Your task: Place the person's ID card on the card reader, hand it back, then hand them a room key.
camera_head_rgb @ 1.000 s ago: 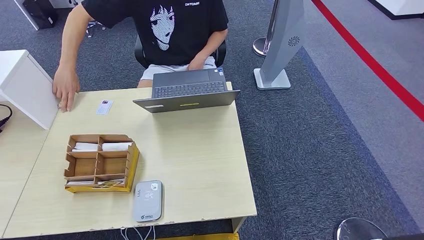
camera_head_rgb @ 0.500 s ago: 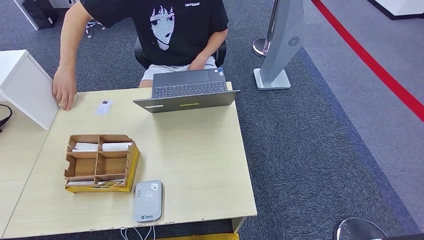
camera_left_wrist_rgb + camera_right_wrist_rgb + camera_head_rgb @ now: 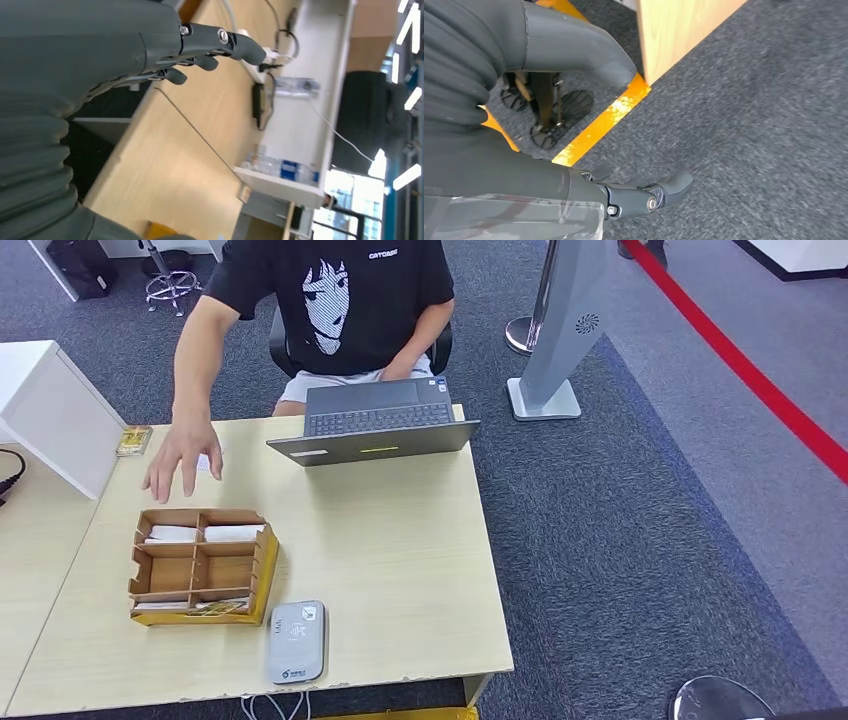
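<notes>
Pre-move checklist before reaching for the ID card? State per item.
1. ID card reachable: not ok, the person's hand lies over it and hides most of it.
2. Card reader top bare: ok, nothing lies on it, near the table's front edge.
3. Left hand free: ok, fingers apart, nothing in them.
4. Right hand free: ok, holds nothing, hangs over the carpet beside the table.
5. Room key stock in the cardboard organizer: cannot tell; white items lie in the far compartments, too small to tell what they are.
6. Laptop out of the path: ok, at the table's far edge.
</notes>
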Controlling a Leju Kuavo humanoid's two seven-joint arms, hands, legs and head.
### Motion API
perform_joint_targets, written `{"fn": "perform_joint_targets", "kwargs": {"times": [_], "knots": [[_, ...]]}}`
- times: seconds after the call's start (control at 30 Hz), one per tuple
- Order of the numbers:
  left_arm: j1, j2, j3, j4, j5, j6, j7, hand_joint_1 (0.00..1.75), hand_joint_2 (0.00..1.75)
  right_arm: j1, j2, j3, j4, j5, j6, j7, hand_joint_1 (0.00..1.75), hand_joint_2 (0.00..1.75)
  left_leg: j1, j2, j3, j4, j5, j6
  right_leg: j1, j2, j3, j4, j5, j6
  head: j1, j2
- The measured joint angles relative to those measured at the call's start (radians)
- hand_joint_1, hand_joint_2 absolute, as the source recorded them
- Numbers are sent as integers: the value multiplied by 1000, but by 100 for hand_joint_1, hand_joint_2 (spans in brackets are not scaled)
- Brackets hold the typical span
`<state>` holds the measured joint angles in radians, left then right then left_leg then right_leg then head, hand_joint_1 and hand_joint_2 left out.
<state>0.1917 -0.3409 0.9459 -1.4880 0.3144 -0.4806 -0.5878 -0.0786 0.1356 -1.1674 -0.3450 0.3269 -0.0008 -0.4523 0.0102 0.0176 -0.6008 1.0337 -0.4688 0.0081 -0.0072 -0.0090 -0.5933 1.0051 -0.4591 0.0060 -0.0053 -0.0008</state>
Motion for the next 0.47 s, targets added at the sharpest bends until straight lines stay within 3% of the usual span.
{"fn": "perform_joint_targets", "kwargs": {"times": [0.17,0.47], "knots": [[-43,2,98,131,-36,-50,12,0,175,-2,-3,-4,12,15,-24,21,0,175,0,0,0,0,0,0,0,0,0,0,0,0,0,0],[-99,4,188,260,-84,-34,43,0,175,-4,-6,-5,25,32,-36,41,0,175,0,-1,0,0,0,0,0,-1,1,0,0,0,0,0]]}}
